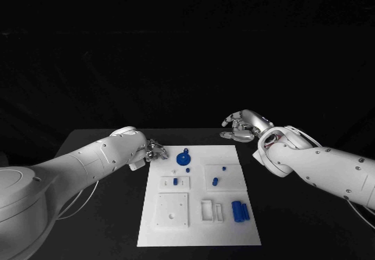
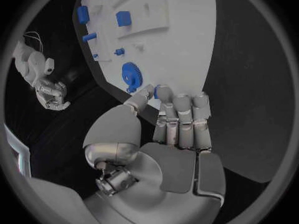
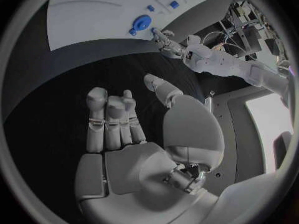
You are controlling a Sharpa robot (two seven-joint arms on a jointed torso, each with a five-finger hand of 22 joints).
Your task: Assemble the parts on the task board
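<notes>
From the head view we see the task board (image 1: 199, 216) in the middle of the black table (image 1: 312, 227), with a blue gear (image 1: 183, 158) near its far edge and two blue cylinders (image 1: 240, 211) lying side by side nearer the robot. The left hand (image 1: 154, 153) sits at the board's far left edge; its wrist view adds that thumb and fingers (image 2: 181, 115) pinch a small blue part (image 2: 163, 91) beside the gear (image 2: 131, 75). The right hand (image 1: 244, 125) hovers beyond the board's far right corner; its wrist view shows the fingers (image 3: 112, 115) loosely curled, holding nothing. What kind of piece the pinched part is we cannot tell.
</notes>
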